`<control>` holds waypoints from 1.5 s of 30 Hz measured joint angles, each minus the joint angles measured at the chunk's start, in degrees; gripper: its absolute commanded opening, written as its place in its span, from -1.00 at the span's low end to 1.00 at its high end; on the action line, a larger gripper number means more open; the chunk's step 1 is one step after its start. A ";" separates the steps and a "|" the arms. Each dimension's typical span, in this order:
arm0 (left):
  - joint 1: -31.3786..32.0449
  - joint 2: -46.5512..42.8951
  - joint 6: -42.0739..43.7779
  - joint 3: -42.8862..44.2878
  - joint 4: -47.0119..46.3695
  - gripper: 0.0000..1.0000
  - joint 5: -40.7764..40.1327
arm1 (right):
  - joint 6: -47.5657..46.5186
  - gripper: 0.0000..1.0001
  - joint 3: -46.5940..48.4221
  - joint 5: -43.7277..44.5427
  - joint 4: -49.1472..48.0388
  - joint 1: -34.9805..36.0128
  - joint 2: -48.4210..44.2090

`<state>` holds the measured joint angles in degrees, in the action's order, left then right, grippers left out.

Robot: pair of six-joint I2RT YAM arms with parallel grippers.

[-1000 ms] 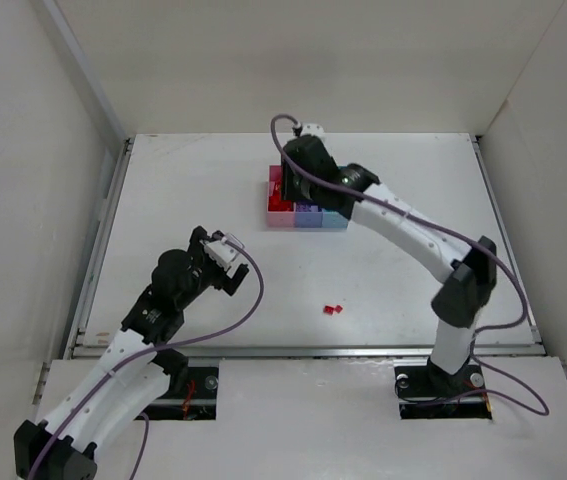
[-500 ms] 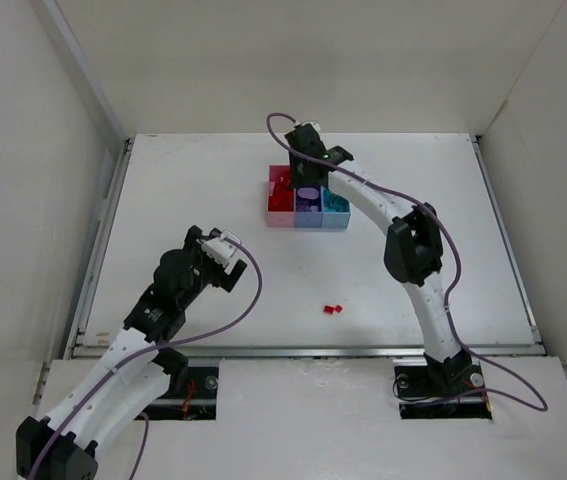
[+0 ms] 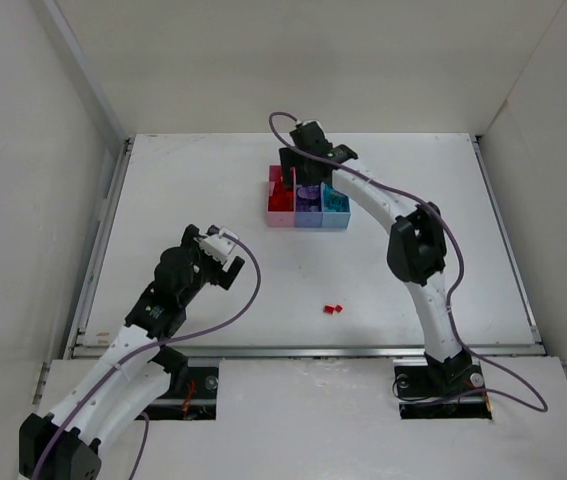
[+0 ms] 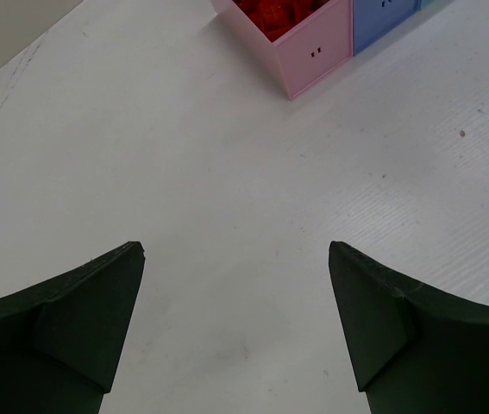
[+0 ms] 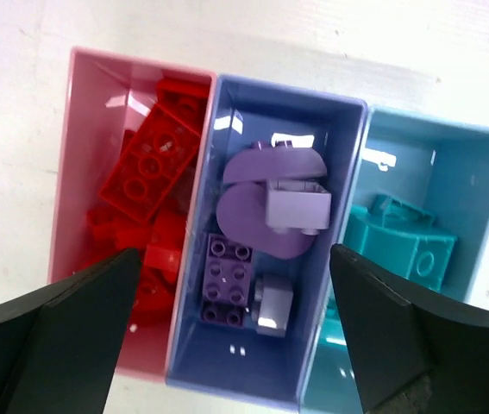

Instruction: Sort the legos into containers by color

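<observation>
Toward the far edge of the table [image 3: 183,180], about midway along it, the containers [image 3: 308,223] stand joined in a row; the pink bin [image 5: 65,172] holds red legos [image 5: 149,164], the purple-blue bin [image 5: 235,379] holds lilac pieces [image 5: 270,203], the light blue bin [image 5: 477,198] holds teal pieces [image 5: 395,241]; the right gripper [image 5: 234,252] hangs directly above them, fingers wide apart with nothing between; two small red bricks [image 3: 333,310] lie together near the table's near edge, around its middle; the left gripper [image 4: 235,250] hovers over bare table toward the left edge, fingers spread, empty.
</observation>
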<state>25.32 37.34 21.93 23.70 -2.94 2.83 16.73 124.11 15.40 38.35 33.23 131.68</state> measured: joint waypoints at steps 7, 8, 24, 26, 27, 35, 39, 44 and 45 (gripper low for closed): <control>0.00 -0.07 0.00 0.00 -0.26 0.72 -0.04 | -0.76 0.92 -7.02 0.79 -0.35 0.42 -8.92; 0.00 -0.13 -0.02 -0.02 -0.26 0.72 -0.04 | -1.44 0.92 -9.94 0.85 -0.85 0.79 -12.00; 0.00 -3.87 0.02 -0.66 -0.68 0.74 1.51 | -1.97 0.71 -64.70 -11.37 -0.76 16.20 -36.39; 0.00 -4.11 0.02 -0.66 -0.70 0.74 1.64 | -1.92 0.68 -65.11 -12.20 -1.66 17.57 -36.13; 0.00 -4.17 0.02 -0.68 -0.70 0.74 1.66 | -1.90 0.68 -65.11 -12.41 -2.36 18.03 -35.91; -0.02 -4.20 0.02 -0.70 -0.70 0.74 1.68 | -1.88 0.36 -65.09 -12.44 -5.86 19.87 -34.05; -0.02 -4.15 0.02 -0.70 -0.70 0.74 1.68 | -1.51 0.27 -65.77 -12.15 -6.45 20.02 -34.53; -0.02 -4.13 0.02 -0.70 -0.70 0.77 1.68 | -0.09 0.24 -67.52 -12.28 -7.23 20.09 -36.11; -0.02 -4.13 0.02 -0.70 -0.70 0.77 1.68 | 0.24 0.24 -67.89 -12.37 -7.30 20.13 -36.41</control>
<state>25.30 33.21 21.96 23.00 -3.64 4.51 16.97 56.23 3.03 31.05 53.36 95.26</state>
